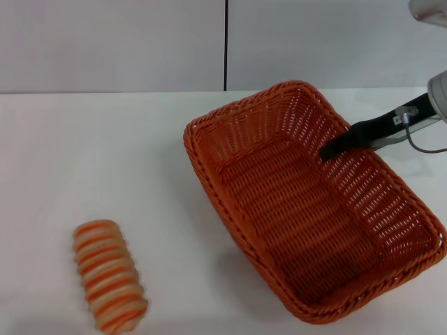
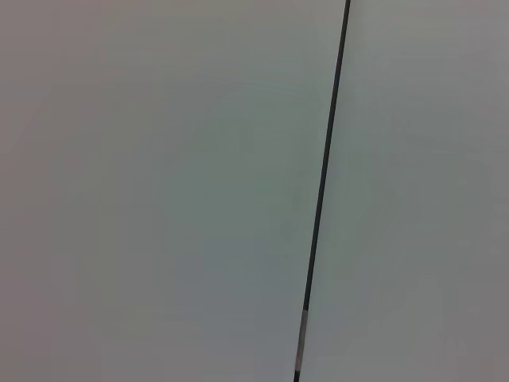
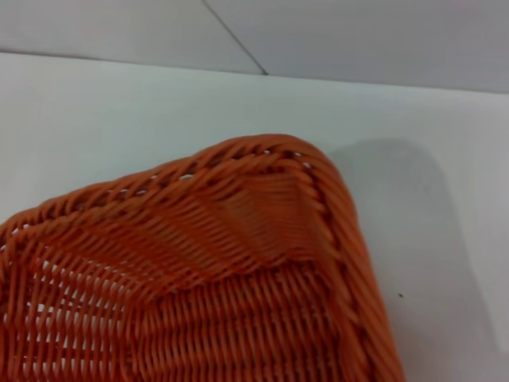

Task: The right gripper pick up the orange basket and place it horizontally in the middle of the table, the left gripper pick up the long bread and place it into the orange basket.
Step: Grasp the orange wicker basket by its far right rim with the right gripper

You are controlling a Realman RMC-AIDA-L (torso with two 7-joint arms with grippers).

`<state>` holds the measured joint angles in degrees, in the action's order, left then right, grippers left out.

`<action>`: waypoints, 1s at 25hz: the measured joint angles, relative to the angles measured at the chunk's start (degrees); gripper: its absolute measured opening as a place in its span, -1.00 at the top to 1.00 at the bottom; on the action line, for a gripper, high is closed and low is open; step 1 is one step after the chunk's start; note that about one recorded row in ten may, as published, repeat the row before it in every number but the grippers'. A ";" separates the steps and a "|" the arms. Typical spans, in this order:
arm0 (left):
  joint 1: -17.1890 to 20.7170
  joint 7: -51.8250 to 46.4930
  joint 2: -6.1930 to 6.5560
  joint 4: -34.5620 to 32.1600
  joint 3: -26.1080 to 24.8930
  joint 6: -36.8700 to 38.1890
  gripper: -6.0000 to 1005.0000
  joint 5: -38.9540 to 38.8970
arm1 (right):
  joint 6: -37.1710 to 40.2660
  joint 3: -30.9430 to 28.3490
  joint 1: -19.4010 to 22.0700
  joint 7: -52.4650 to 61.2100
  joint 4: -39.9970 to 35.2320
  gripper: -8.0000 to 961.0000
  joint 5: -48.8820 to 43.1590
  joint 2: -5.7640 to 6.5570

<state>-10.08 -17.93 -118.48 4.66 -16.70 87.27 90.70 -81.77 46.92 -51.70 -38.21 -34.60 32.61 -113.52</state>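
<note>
The orange basket (image 1: 307, 209) lies at an angle on the right half of the white table (image 1: 105, 153), and nothing is inside it. My right gripper (image 1: 335, 148) reaches in from the right, across the basket's far right rim, with its black tip against the inner wall. The right wrist view shows only a corner of the orange basket (image 3: 238, 263), close up on the table. The long bread (image 1: 110, 274), striped orange and cream, lies near the table's front left edge, well apart from the basket. My left gripper is out of view, and its wrist camera faces the grey wall.
A grey wall (image 1: 112, 42) with a dark vertical seam (image 1: 226, 42) stands behind the table. Bare tabletop stretches between the bread and the basket.
</note>
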 joint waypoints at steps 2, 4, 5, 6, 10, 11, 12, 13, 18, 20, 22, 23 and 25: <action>-0.20 0.03 0.00 0.00 0.00 -0.06 -0.30 0.00 | 0.69 -0.01 -0.36 -0.43 0.69 -0.41 0.00 -0.25; -0.35 0.06 0.06 0.00 0.00 -0.09 -0.30 0.00 | 2.18 -0.19 -0.84 -0.56 2.18 -0.41 0.09 -0.29; -0.35 0.06 0.06 0.00 0.00 -0.09 -0.30 0.00 | 2.18 -0.19 -0.84 -0.56 2.18 -0.40 0.09 -0.29; -0.41 0.06 0.09 -0.02 0.00 -0.09 -0.30 0.00 | 2.78 -0.18 -0.96 -0.57 2.58 -0.40 0.10 -0.31; -0.46 0.03 0.17 -0.34 -0.14 -0.09 -0.30 0.00 | 4.86 0.00 -1.87 -0.57 5.32 -0.39 0.02 -0.58; -0.46 0.03 0.17 -0.45 -0.22 -0.09 -0.30 -0.01 | 4.94 0.02 -2.03 -0.55 5.61 -0.39 -0.05 -0.71; -0.46 0.03 0.20 -0.54 -0.32 -0.09 -0.30 -0.01 | 5.04 0.03 -2.12 -0.55 5.68 -0.39 -0.11 -0.84; -0.46 0.03 0.23 -0.61 -0.37 -0.09 -0.30 -0.01 | 5.08 0.03 -2.17 -0.54 5.66 -0.39 -0.18 -1.00; -0.61 0.01 0.28 -0.78 -0.50 -0.09 -0.30 -0.29 | 4.83 0.10 -2.40 -0.24 4.75 -0.03 -0.01 -1.14; -0.78 0.01 0.28 -0.80 -0.53 -0.09 -0.30 -0.39 | 4.66 0.10 -2.62 -0.24 4.53 0.09 0.03 -1.16; -0.84 0.02 0.28 -0.80 -0.53 -0.24 -0.30 -0.41 | 4.62 0.11 -2.94 -0.34 4.48 0.19 0.03 -1.34; -0.88 0.04 0.27 -0.80 -0.54 -0.40 -0.30 -0.42 | 4.62 0.11 -3.06 -0.47 4.45 0.24 0.03 -1.44; -0.90 0.04 0.26 -0.80 -0.61 -0.73 -0.30 -0.43 | 4.64 0.10 -3.26 -1.04 4.40 0.33 0.06 -1.61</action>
<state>-10.99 -17.89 -118.21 3.86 -17.30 86.53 90.27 -77.13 47.02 -54.96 -39.25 -30.20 32.67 -115.14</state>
